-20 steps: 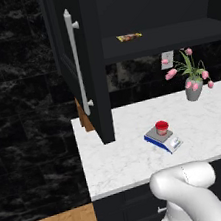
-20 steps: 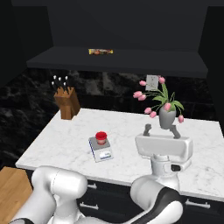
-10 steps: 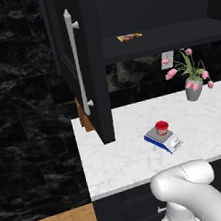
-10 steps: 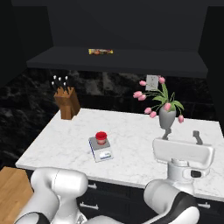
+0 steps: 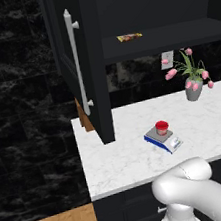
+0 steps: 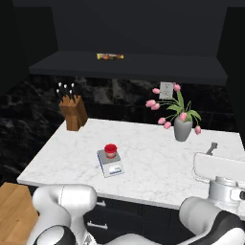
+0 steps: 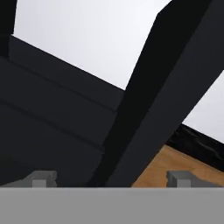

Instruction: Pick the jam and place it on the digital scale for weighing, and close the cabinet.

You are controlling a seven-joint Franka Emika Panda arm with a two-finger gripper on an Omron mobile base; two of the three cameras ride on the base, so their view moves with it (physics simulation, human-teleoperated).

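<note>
no legible text, labels, brands or numbers in any view. the digital scale (image 5: pixel 162 139) has a small front display panel, but its reading is too small to make out. the flat packet (image 5: pixel 129 37) on the cabinet shelf carries dark and yellow print, unreadable. the jam (image 5: pixel 162 127) shows no label.

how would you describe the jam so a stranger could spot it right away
Find the white marble counter below the open black cabinet. Near its front edge lies a flat blue-edged scale; the jam stands on its platform, the one small squat red jar there.
</note>
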